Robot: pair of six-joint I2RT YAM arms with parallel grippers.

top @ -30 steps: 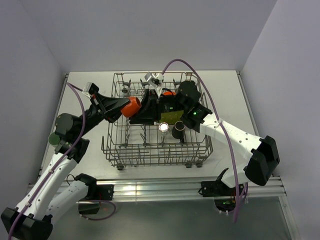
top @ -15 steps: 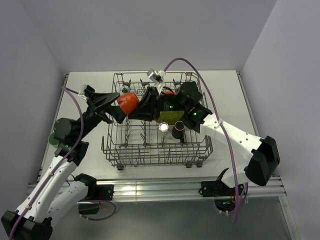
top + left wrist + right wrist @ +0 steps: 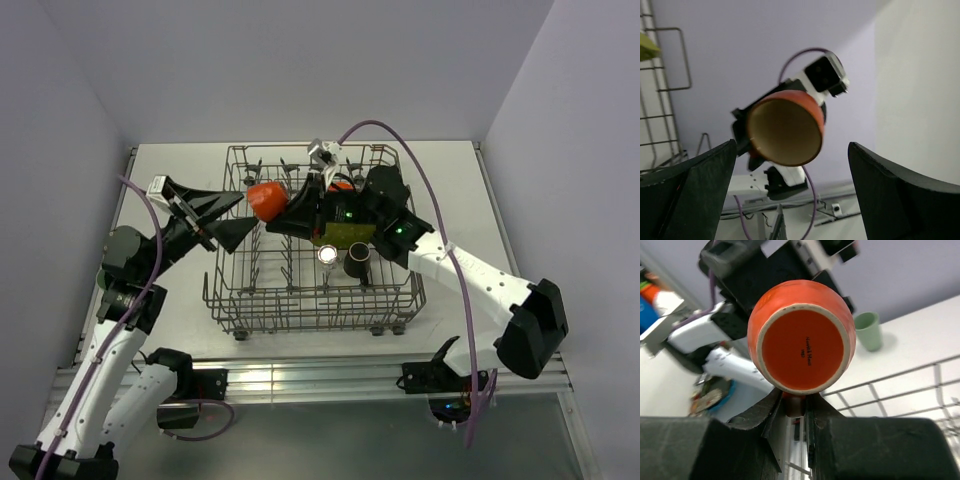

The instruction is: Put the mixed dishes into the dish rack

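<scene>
Top: orange bowl (image 3: pixel 266 200) in air over dish rack (image 3: pixel 310 296), 11 o'clock zone, tipped sideways. Pinched by right gripper (image 3: pixel 288 210), jaws closed on bowl handle. Just beside bowl at 9 o'clock, left gripper (image 3: pixel 246 212) spread wide, holding nothing. Rack holds yellow-green plate (image 3: pixel 340 233), clear glass (image 3: pixel 327 255), dark mug (image 3: pixel 357 260), small orange cup (image 3: pixel 340 185).

Left wrist: only look inside bowl. Tan interior, orange rim. Own fingers (image 3: pixel 690 190) well apart.

Right wrist: only look at base. Pale foot ring, small print. Pale green cup (image 3: pixel 867 331) upright on table (image 3: pixel 920 325), outside rack, 3 o'clock of bowl.

The left gripper (image 3: pixel 236 214) is opening and backing off the orange bowl (image 3: pixel 266 198), with the right gripper (image 3: pixel 795 407) now pinching it.
</scene>
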